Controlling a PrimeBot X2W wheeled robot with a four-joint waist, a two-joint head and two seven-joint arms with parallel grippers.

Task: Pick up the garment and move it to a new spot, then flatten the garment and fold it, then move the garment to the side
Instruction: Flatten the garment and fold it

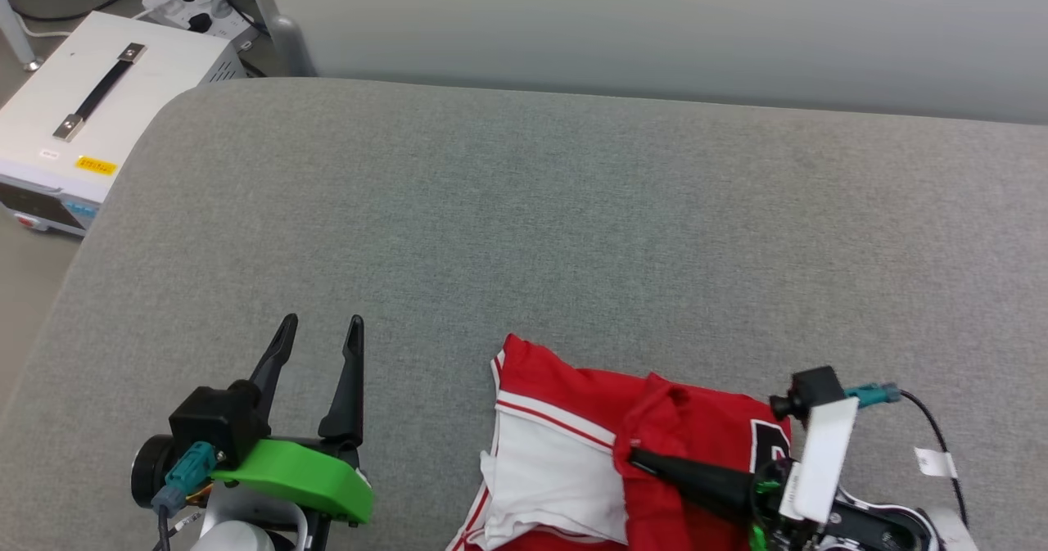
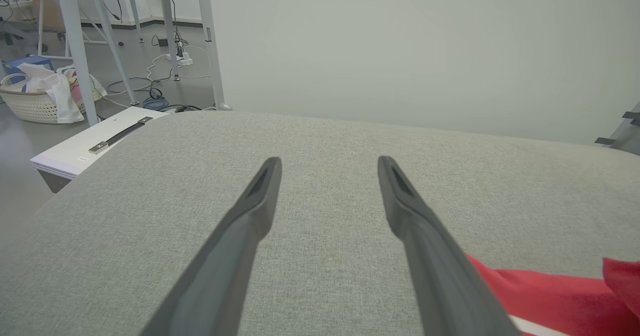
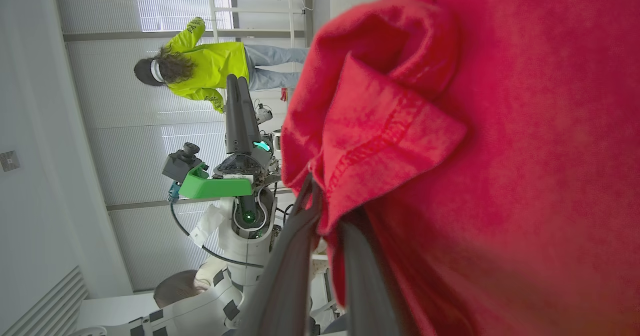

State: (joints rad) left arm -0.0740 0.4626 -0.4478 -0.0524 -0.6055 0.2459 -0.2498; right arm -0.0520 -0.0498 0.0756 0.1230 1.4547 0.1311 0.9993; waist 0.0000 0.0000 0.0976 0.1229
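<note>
fold the red shirt over by its pinched part

the garment lies bunched up at the near edge of the gray pad, toward the robot's right. one white sleeve shows, and a bit of black print. the right gripper has its two fingers squeezed tight on a raised fold of red cloth near the middle of the shirt. the left gripper is spread wide with nothing in it. it is above bare pad, well apart from the shirt.

i think the step now is folding the shirt by laying the held part over. to do it well, the right arm should move slowly so the thin fold does not slip out. it should lift high enough that the hanging cloth does not drag. there is lots of bare pad farther away and to the left. the free hand could catch a loose edge so the shirt lies flatter.
</note>
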